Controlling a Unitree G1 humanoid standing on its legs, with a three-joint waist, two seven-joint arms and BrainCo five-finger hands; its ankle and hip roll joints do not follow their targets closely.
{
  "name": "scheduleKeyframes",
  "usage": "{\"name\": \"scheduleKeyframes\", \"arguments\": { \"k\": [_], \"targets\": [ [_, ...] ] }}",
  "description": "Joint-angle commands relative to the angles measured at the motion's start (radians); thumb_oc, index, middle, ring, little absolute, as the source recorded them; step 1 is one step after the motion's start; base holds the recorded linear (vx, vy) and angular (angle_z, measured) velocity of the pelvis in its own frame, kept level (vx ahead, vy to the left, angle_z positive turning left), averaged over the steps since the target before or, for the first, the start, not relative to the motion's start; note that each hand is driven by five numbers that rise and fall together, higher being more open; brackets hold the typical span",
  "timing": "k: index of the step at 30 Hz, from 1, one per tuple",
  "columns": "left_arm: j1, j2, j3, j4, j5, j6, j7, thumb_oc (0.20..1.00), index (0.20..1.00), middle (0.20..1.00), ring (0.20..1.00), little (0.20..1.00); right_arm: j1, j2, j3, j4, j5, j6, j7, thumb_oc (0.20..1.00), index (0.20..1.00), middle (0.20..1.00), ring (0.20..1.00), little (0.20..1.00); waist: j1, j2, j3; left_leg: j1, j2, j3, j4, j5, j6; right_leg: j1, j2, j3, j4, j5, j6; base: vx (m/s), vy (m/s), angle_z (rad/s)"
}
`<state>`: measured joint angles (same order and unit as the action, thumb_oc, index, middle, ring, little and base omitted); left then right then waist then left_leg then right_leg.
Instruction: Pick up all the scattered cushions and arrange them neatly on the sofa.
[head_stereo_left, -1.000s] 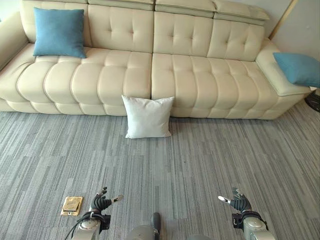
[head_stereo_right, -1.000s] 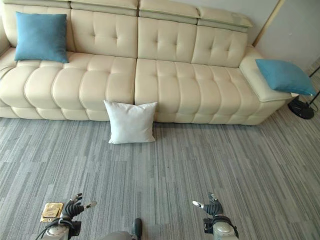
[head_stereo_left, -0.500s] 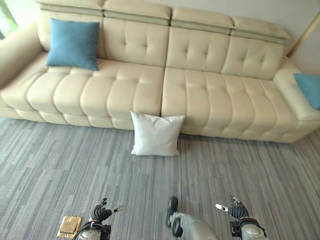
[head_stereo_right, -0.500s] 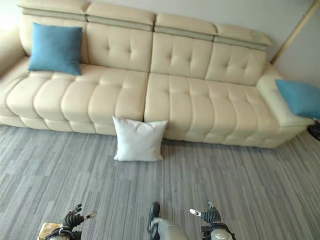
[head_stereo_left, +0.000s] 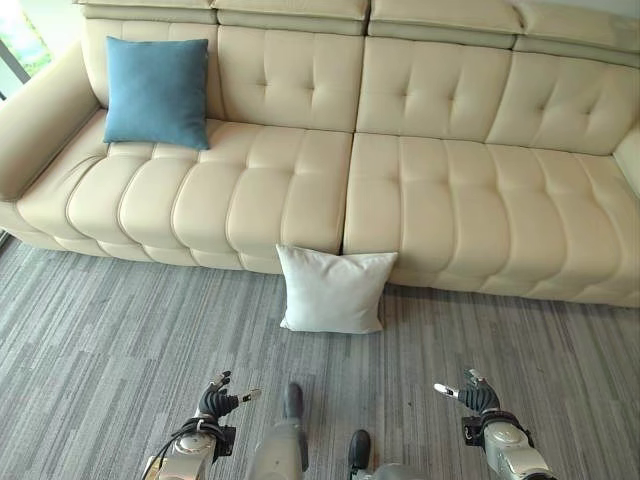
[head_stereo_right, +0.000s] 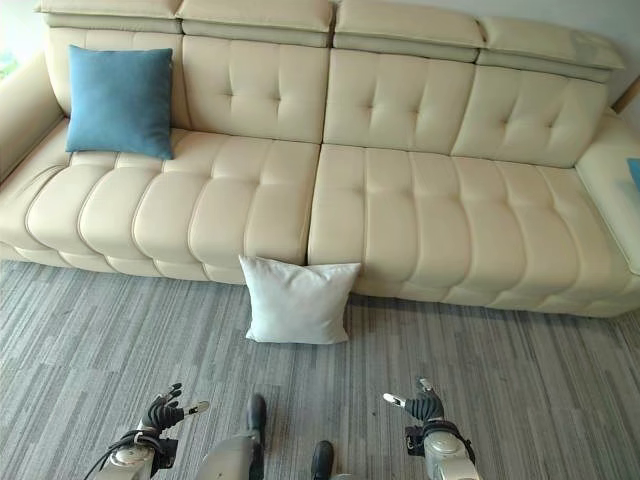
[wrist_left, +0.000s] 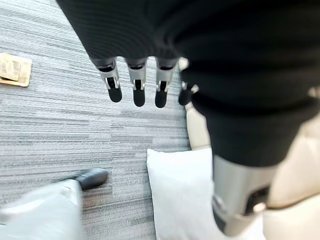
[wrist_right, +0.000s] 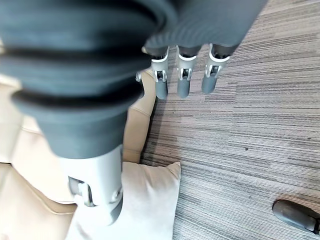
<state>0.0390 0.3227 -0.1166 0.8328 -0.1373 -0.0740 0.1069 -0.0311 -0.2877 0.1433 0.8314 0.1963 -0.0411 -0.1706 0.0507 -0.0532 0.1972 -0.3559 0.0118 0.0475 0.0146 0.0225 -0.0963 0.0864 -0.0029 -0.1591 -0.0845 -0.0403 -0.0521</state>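
A white cushion (head_stereo_left: 333, 290) stands on the grey carpet, leaning against the front of the cream sofa (head_stereo_left: 440, 190) near its middle seam. A blue cushion (head_stereo_left: 155, 90) rests upright against the sofa's left backrest. At the far right, a sliver of another blue cushion (head_stereo_right: 634, 172) lies on the sofa's armrest. My left hand (head_stereo_left: 215, 405) and right hand (head_stereo_left: 478, 397) hang low over the carpet, well short of the white cushion. Both are open and empty. In the wrist views, the left fingers (wrist_left: 135, 90) and right fingers (wrist_right: 182, 80) hang straight, with the white cushion (wrist_right: 142, 200) beyond them.
Grey striped carpet (head_stereo_left: 90, 330) runs from me to the sofa. A small brass floor plate (wrist_left: 14, 70) is set in the carpet by my left hand. The sofa's left armrest (head_stereo_left: 45, 110) rises at the far left.
The camera has moved closer to the sofa and turned left, so the right blue cushion has slid to the edge. The cushions have not moved. Both hands stay low and open.
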Motion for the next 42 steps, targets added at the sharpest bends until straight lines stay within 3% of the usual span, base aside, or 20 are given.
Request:
{"name": "scheduleKeyframes", "arguments": {
  "k": [1, 4, 7, 8, 10, 12, 19, 27, 32, 36, 38, 39, 42],
  "targets": [
    [0.046, 0.033, -0.009, -0.023, 0.010, -0.018, 0.007, 1.000, 1.000, 1.000, 1.000, 1.000, 0.019, -0.028, -0.010, -0.046, -0.023, -0.025, -0.015, 1.000, 1.000, 1.000, 1.000, 1.000, 0.033, -0.004, -0.044, 0.031, -0.007, 0.013, 0.073, 0.064, 0.035, -0.033, 0.002, 0.042, 0.111, -0.082, 0.153, 0.45, 0.400, -0.82],
    [0.050, 0.045, -0.002, -0.012, 0.013, -0.016, -0.001, 1.000, 1.000, 1.000, 1.000, 1.000, 0.026, -0.004, -0.012, -0.049, -0.033, -0.025, 0.000, 1.000, 1.000, 1.000, 1.000, 1.000, 0.040, -0.027, -0.062, 0.060, -0.012, 0.026, 0.124, 0.010, 0.067, -0.037, -0.069, 0.047, 0.185, -0.072, 0.192, 0.28, 0.264, -0.71],
    [0.043, 0.067, 0.003, -0.030, 0.012, -0.011, -0.003, 1.000, 1.000, 1.000, 1.000, 1.000, 0.019, -0.002, -0.007, -0.060, -0.037, -0.020, 0.007, 1.000, 1.000, 1.000, 1.000, 1.000, 0.034, -0.035, -0.060, 0.080, -0.010, 0.033, 0.140, -0.021, 0.085, -0.083, -0.093, 0.063, 0.278, -0.027, 0.210, 0.20, 0.188, -0.39],
    [0.040, 0.091, 0.018, -0.038, 0.015, -0.015, 0.010, 1.000, 1.000, 1.000, 1.000, 1.000, 0.009, 0.010, 0.004, -0.075, -0.029, -0.018, 0.014, 1.000, 1.000, 1.000, 1.000, 1.000, 0.019, -0.029, -0.060, 0.148, -0.010, 0.024, 0.154, -0.085, 0.104, -0.177, -0.123, 0.050, 0.302, 0.007, 0.197, 0.38, 0.223, -0.23],
    [0.035, 0.090, 0.026, -0.021, -0.001, -0.017, 0.014, 1.000, 1.000, 1.000, 1.000, 1.000, -0.013, 0.005, 0.021, -0.065, -0.036, -0.011, 0.013, 1.000, 1.000, 1.000, 1.000, 1.000, 0.011, -0.024, -0.047, 0.192, -0.006, 0.025, 0.155, -0.115, 0.100, -0.218, -0.152, -0.015, 0.209, 0.039, 0.206, 0.40, 0.026, -0.55],
    [0.033, 0.086, 0.019, -0.011, 0.006, -0.026, 0.022, 1.000, 1.000, 1.000, 1.000, 1.000, -0.006, -0.017, 0.020, -0.090, -0.043, -0.014, 0.010, 1.000, 1.000, 1.000, 1.000, 1.000, -0.012, -0.042, -0.021, 0.226, -0.014, -0.003, 0.159, -0.137, 0.079, -0.253, -0.147, 0.019, 0.180, 0.074, 0.221, 0.37, -0.295, 0.22],
    [0.000, 0.077, -0.005, -0.006, -0.005, -0.021, 0.025, 1.000, 1.000, 1.000, 1.000, 1.000, -0.031, -0.060, 0.017, -0.078, -0.042, -0.011, 0.000, 1.000, 1.000, 1.000, 1.000, 1.000, -0.029, -0.010, -0.005, 0.189, 0.005, -0.047, 0.153, -0.115, 0.055, -0.287, -0.128, -0.032, 0.229, 0.022, 0.179, 0.04, -0.160, 0.51],
    [0.012, 0.055, -0.016, -0.008, -0.007, -0.018, 0.018, 1.000, 1.000, 1.000, 1.000, 1.000, -0.024, -0.070, 0.017, -0.073, -0.050, -0.008, 0.000, 1.000, 1.000, 1.000, 1.000, 1.000, -0.037, 0.014, -0.030, 0.242, 0.016, -0.039, 0.069, -0.084, 0.051, -0.245, -0.106, -0.030, 0.188, 0.011, 0.179, 0.04, -0.026, 0.03],
    [0.019, 0.049, -0.021, -0.011, -0.001, -0.013, 0.013, 1.000, 1.000, 1.000, 1.000, 1.000, -0.014, -0.067, 0.011, -0.073, -0.051, -0.009, -0.001, 1.000, 1.000, 1.000, 1.000, 1.000, -0.041, 0.013, -0.036, 0.261, 0.016, -0.033, 0.053, -0.083, 0.053, -0.223, -0.102, -0.026, 0.166, 0.017, 0.183, 0.02, 0.026, -0.21],
    [0.031, 0.060, -0.019, -0.027, 0.007, -0.010, 0.003, 1.000, 1.000, 1.000, 1.000, 1.000, 0.000, -0.059, 0.002, -0.071, -0.061, -0.005, -0.002, 1.000, 1.000, 1.000, 1.000, 1.000, -0.044, -0.006, -0.035, 0.263, 0.006, -0.012, 0.056, -0.095, 0.066, -0.217, -0.108, 0.007, 0.127, 0.061, 0.205, -0.07, 0.124, -0.18],
    [0.018, 0.078, 0.008, -0.021, -0.025, -0.016, 0.023, 1.000, 1.000, 1.000, 1.000, 1.000, -0.027, -0.057, 0.020, -0.075, -0.081, 0.010, -0.006, 1.000, 1.000, 1.000, 1.000, 1.000, -0.041, -0.018, -0.006, 0.217, 0.000, 0.013, 0.058, -0.081, 0.081, -0.330, -0.129, 0.036, 0.182, 0.139, 0.251, -0.33, 0.170, -0.60],
    [0.018, 0.078, 0.008, -0.021, -0.025, -0.016, 0.023, 1.000, 1.000, 1.000, 1.000, 1.000, -0.027, -0.057, 0.020, -0.075, -0.081, 0.010, -0.006, 1.000, 1.000, 1.000, 1.000, 1.000, -0.041, -0.018, -0.007, 0.215, 0.000, 0.014, 0.059, -0.081, 0.081, -0.332, -0.129, 0.036, 0.183, 0.138, 0.251, -0.28, 0.057, -0.89],
    [-0.005, 0.092, 0.013, -0.008, -0.025, -0.019, 0.029, 1.000, 1.000, 1.000, 1.000, 1.000, -0.039, -0.056, 0.030, -0.077, -0.075, 0.006, 0.000, 1.000, 1.000, 1.000, 1.000, 1.000, -0.029, -0.010, -0.004, 0.172, 0.000, 0.013, 0.072, -0.057, 0.091, -0.310, -0.108, 0.053, 0.252, 0.057, 0.223, -0.16, 0.019, -0.31]
  ]
}}
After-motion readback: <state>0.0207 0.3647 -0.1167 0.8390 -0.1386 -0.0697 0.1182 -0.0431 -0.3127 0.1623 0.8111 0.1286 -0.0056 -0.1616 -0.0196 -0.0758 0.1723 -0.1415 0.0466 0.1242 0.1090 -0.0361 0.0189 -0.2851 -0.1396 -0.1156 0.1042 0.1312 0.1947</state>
